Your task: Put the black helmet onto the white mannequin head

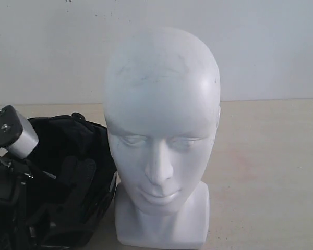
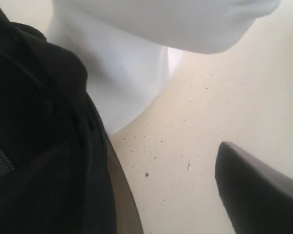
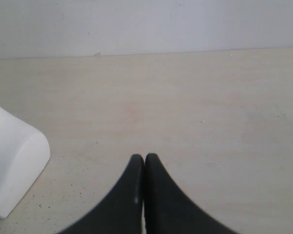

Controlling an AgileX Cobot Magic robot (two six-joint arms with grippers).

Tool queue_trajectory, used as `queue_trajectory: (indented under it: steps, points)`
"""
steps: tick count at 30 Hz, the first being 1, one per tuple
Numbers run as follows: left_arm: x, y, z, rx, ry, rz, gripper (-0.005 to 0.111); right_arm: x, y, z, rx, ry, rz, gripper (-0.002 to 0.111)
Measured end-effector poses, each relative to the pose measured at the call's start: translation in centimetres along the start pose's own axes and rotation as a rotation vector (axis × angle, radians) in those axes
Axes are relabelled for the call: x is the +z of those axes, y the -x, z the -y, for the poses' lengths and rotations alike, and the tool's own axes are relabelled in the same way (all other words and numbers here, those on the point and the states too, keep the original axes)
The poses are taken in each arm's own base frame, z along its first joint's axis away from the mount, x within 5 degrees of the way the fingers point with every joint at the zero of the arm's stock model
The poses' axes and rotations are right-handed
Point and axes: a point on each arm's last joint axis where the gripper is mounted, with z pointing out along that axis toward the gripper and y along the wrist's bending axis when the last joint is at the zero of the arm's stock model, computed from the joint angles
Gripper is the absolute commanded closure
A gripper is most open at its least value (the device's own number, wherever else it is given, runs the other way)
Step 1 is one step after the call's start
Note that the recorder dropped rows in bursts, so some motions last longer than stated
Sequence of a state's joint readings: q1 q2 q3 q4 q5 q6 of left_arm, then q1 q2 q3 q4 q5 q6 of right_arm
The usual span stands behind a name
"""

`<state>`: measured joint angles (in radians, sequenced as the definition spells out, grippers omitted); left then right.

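The white mannequin head (image 1: 161,130) stands upright at the middle of the table, facing the exterior camera. Touching its left side lies the black helmet (image 1: 73,177), its padded lining turned toward the camera. My left arm (image 1: 13,156) reaches onto the helmet from the lower left. In the left wrist view the left gripper (image 2: 151,195) is open: one dark finger (image 2: 256,195) shows over bare table, and the other is hidden by the helmet (image 2: 39,146) and its brown visor edge (image 2: 121,195). The mannequin's neck (image 2: 122,73) is just beyond. My right gripper (image 3: 144,158) is shut and empty beside the neck base (image 3: 12,165).
A pale speckled tabletop (image 1: 271,172) stretches to the right of the head, up to a plain white wall (image 1: 271,47) at the back. The right arm does not show in the exterior view.
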<state>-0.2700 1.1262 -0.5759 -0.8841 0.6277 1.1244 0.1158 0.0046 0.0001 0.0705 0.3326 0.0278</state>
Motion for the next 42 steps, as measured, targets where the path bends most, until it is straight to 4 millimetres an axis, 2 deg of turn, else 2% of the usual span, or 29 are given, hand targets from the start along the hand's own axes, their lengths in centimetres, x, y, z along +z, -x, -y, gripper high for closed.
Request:
queue_trajectory:
  steps: [11, 17, 26, 34, 36, 40, 42]
  points:
    - [3.0, 0.1, -1.4, 0.061, 0.122, -0.11, 0.03, 0.0, 0.0, 0.0, 0.0, 0.0, 0.0, 0.109]
    - [4.5, 0.0, -2.1, 0.054, 0.143, -0.136, 0.03, 0.0, 0.0, 0.0, 0.0, 0.0, 0.0, 0.109]
    - [7.1, 1.0, -3.6, 0.033, 0.136, -0.181, 0.03, 0.0, 0.0, 0.0, 0.0, 0.0, 0.0, 0.109]
    - [8.9, 0.0, -4.2, 0.007, 0.12, -0.245, 0.031, 0.0, 0.0, 0.0, 0.0, 0.0, 0.0, 0.109]
    - [9.1, -0.1, -4.3, 0.007, 0.129, -0.245, 0.033, 0.0, 0.0, 0.0, 0.0, 0.0, 0.0, 0.109]
    - [9.3, -0.1, -4.6, 0.008, 0.148, -0.237, 0.046, 0.0, 0.0, 0.0, 0.0, 0.0, 0.0, 0.109]
    - [9.4, 0.0, -4.7, 0.008, 0.155, -0.233, 0.048, 0.0, 0.0, 0.0, 0.0, 0.0, 0.0, 0.109]
